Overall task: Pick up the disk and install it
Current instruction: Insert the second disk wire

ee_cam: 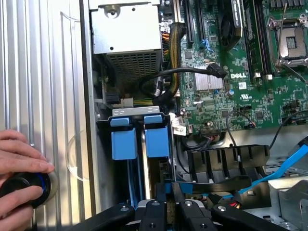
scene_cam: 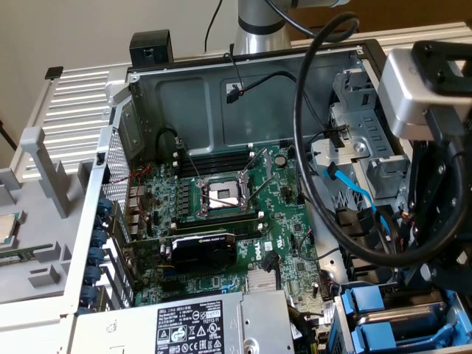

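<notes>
Currently the open PC case [scene_cam: 221,110] is seen with the disk [ee_cam: 156,159] seated edge-up in its drive bay [ee_cam: 139,113]. The gripper [ee_cam: 168,192] is pinched narrow on its edge. Rigid, fairly heavy, shock-sensitive; best gripped by blue rails [ee_cam: 156,139].

White "DELL" lettering stands on the green motherboard circuit board [ee_cam: 240,75], and a black-and-white label with a row of certification marks and small unreadable print sits on the grey metal power supply box [scene_cam: 193,330].
</notes>
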Robot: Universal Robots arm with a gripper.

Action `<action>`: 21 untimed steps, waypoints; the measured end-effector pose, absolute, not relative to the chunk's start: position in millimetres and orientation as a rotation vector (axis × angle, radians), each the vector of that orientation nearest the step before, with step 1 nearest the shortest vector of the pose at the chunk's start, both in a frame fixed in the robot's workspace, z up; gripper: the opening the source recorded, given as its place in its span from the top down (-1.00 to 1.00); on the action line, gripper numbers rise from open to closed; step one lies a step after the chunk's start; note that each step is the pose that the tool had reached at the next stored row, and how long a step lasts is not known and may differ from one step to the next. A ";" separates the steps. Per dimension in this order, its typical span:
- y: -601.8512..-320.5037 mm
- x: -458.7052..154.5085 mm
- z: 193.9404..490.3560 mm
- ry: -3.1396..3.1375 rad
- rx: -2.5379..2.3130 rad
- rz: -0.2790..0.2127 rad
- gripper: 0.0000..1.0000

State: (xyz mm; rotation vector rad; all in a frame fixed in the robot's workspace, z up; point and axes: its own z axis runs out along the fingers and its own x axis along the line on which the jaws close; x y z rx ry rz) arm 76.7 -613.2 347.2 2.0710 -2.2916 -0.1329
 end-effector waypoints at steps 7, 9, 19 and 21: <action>-613.2 77.0 345.9 -2.293 2.069 -0.133 0.67; -613.1 77.5 345.8 -2.293 2.069 -0.133 0.67; -612.1 77.8 345.0 -2.293 2.069 -0.133 0.67; -612.0 77.8 345.0 -2.293 2.069 -0.133 0.67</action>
